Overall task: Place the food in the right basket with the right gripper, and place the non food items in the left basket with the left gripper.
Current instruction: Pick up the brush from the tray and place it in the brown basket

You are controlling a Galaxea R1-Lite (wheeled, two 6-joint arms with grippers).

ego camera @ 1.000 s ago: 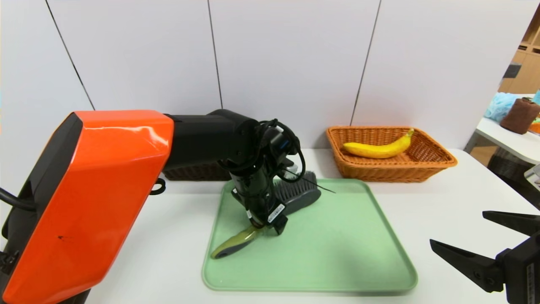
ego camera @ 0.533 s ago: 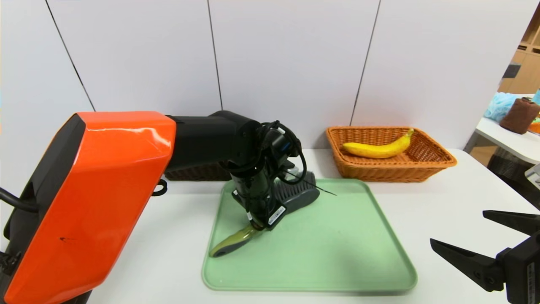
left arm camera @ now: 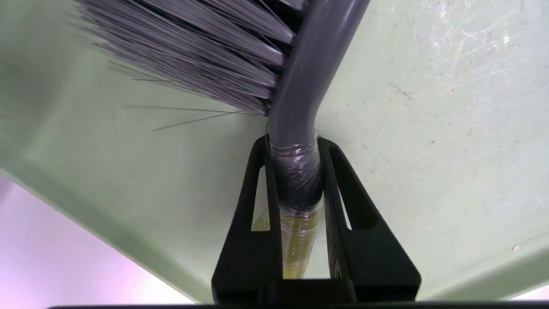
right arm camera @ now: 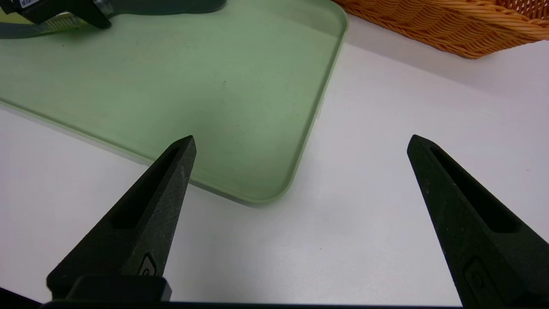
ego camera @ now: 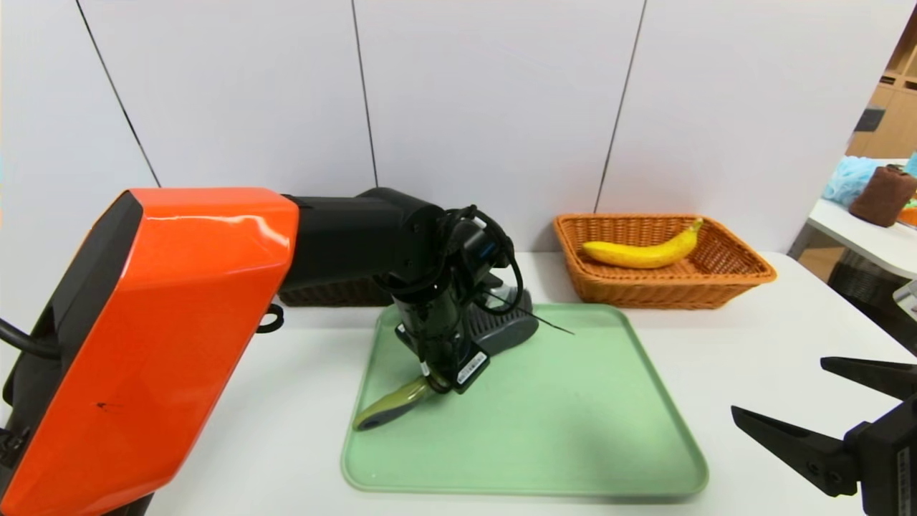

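The brush [ego camera: 390, 410], with an olive-green handle and a grey bristled head, lies tilted on the green tray [ego camera: 573, 430]. My left gripper [ego camera: 448, 380] reaches down onto it from the left and is shut on the neck of the handle. In the left wrist view both fingers [left arm camera: 253, 180] press the taped neck of the brush [left arm camera: 309, 77]. The banana [ego camera: 645, 252] lies in the orange basket [ego camera: 745, 276] at the back right. The dark brown basket [ego camera: 329, 292] shows only as a strip behind my left arm. My right gripper [ego camera: 777, 387] hangs open and empty over the table's right front.
The tray [right arm camera: 214, 86] fills the table's middle, its near right corner just ahead of my right gripper [right arm camera: 301, 137]. The orange basket [right arm camera: 450, 25] stands beyond it. A white wall is close behind the baskets. A side table with cloths [ego camera: 881, 193] stands at the far right.
My left gripper's fingers have closed on the brush's handle neck. The brush has shifted a little to the left with it. The right arm has not moved.
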